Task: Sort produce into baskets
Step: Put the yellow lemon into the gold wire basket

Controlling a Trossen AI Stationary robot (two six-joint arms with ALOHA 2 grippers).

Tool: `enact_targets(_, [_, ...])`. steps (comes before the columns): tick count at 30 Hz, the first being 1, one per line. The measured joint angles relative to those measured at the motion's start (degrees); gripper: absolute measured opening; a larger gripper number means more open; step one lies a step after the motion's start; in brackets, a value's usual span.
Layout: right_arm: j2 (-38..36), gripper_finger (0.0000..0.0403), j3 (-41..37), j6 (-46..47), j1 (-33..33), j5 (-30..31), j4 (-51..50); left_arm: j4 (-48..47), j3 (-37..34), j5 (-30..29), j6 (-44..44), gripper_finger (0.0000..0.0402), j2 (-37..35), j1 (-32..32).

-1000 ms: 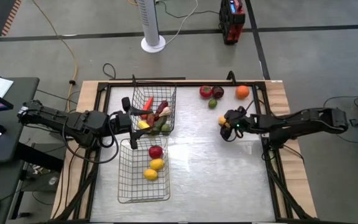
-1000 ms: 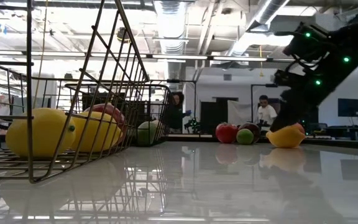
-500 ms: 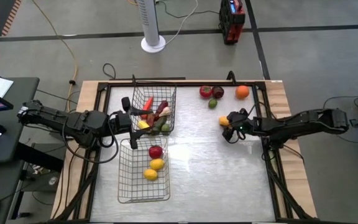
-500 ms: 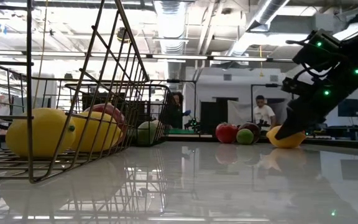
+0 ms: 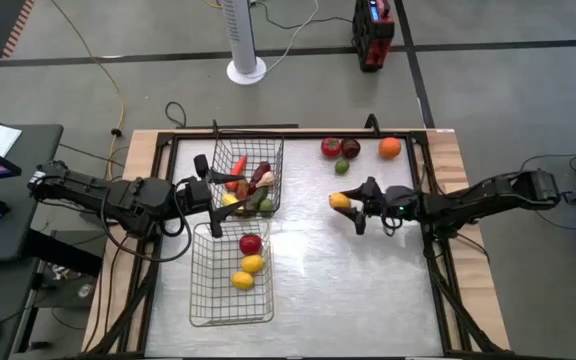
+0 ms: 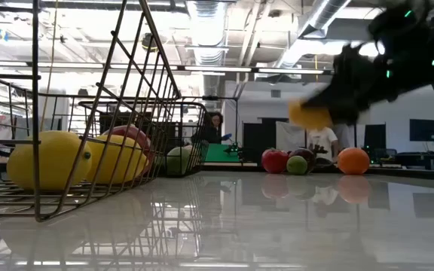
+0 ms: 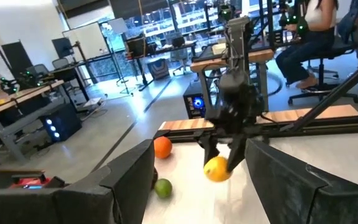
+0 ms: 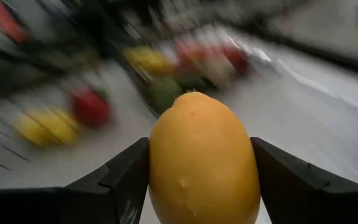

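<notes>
Lemon sits pinched between the fingers of my right gripper, lifted clear of the table and partway across toward the two baskets. In the right wrist view the lemon fills the gap between both dark fingers, so the hold looks centred.

I take the near basket as my landmark. It already holds a red apple and two lemons, so I judge it the fruit basket and the place this one belongs. The far basket touches its far end and carries a heap of vegetables, carrot and dark pepper among them. Well off to the right of the near basket, along the far edge of the table, wait a tomato or apple, a darker red fruit, a lime and an orange.

My left gripper hovers at the seam between the two baskets, its fingers spread wide on nothing — and that is my worry. If I bring the right arm straight in, it could meet the left one over the rim. The lemon is smooth and rounded; a fast swing could slide it out of the pinch. Letting go too high, it may bounce off the fruit inside and roll over the wire — or land among the vegetables.
</notes>
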Motion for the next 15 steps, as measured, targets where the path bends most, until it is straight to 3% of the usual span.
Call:
enact_targets(6, [2.93, 0.0283, 3.30, -1.11, 7.32, 0.04, 14.97, 1.06, 0.00, 0.00, 0.12, 0.0242, 0.02, 0.02])
enact_targets(15, [18.53, 0.0285, 22.99, -11.20, 14.90, 0.18, 10.66, 2.23, 0.00, -0.01, 0.45, 0.0242, 0.02, 0.03])
